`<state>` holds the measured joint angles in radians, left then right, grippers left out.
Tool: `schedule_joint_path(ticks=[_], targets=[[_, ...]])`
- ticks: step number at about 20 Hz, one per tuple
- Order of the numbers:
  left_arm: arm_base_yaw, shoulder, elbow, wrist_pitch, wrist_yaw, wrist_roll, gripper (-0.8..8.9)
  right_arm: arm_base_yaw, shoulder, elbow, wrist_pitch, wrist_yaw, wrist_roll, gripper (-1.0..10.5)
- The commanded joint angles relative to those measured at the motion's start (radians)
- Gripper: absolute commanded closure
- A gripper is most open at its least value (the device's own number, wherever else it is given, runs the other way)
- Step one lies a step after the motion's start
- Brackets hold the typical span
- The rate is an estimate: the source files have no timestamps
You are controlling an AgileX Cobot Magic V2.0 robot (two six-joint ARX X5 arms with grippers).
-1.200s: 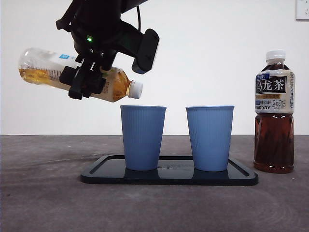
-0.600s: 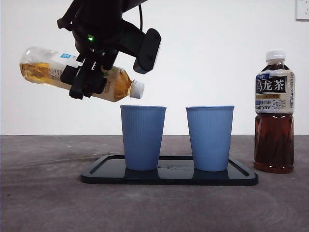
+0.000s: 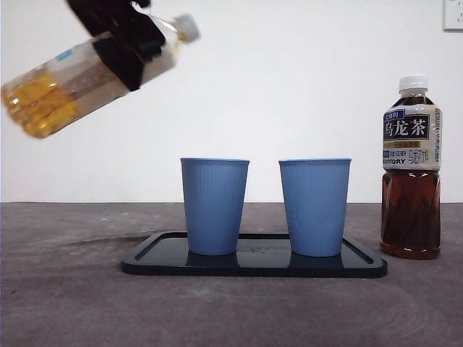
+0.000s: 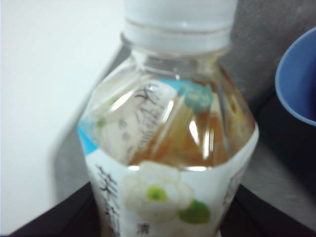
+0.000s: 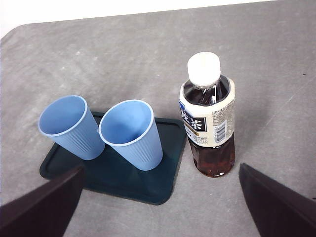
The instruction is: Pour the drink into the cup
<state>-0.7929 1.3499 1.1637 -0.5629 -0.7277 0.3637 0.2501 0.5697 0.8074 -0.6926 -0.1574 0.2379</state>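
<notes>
Overhead, capped amber tea bottle (image 3: 79, 76) tilted neck-up, clamped in left hand (image 3: 123, 43).

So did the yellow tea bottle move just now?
Yes. The yellow tea bottle swung up and away from the left blue cup; its cap now points upward.

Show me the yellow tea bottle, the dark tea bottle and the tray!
Yellow tea bottle (image 3: 72, 83), front view, on its label, held high by the left gripper.
Dark tea bottle (image 3: 411, 217), front view, on its brown lower body.
Tray (image 3: 148, 254), front view, on its bare end beside the cups.
</notes>
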Motion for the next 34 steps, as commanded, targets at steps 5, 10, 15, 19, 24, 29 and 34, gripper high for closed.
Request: schedule_joint_path(ticks=[5, 10, 15, 19, 24, 29, 34], targets=[[0.22, -0.157, -0.141, 0.19, 0.277, -0.34, 6.33, 0.005, 0.003, 0.013, 0.007, -0.041, -0.014, 4.5], [0.353, -0.203, -0.392, 0.557, 0.482, -0.431, 6.29, 0.005, 0.003, 0.013, 0.008, -0.057, -0.009, 4.5], [0.362, -0.13, -0.508, 0.793, 0.491, -0.483, 6.27, 0.005, 0.003, 0.013, 0.008, -0.056, -0.008, 4.5], [0.362, -0.039, -0.509, 0.904, 0.491, -0.486, 6.27, 0.005, 0.003, 0.013, 0.003, -0.052, -0.008, 4.5], [0.361, 0.052, -0.509, 1.005, 0.491, -0.481, 6.26, 0.005, 0.003, 0.013, 0.001, -0.052, -0.002, 4.5], [0.36, 0.059, -0.509, 0.997, 0.491, -0.483, 4.84, 0.005, 0.003, 0.013, -0.005, -0.044, -0.002, 4.5], [0.344, 0.045, -0.508, 0.945, 0.491, -0.49, 3.67, 0.005, 0.003, 0.013, -0.005, -0.045, -0.002, 4.5]])
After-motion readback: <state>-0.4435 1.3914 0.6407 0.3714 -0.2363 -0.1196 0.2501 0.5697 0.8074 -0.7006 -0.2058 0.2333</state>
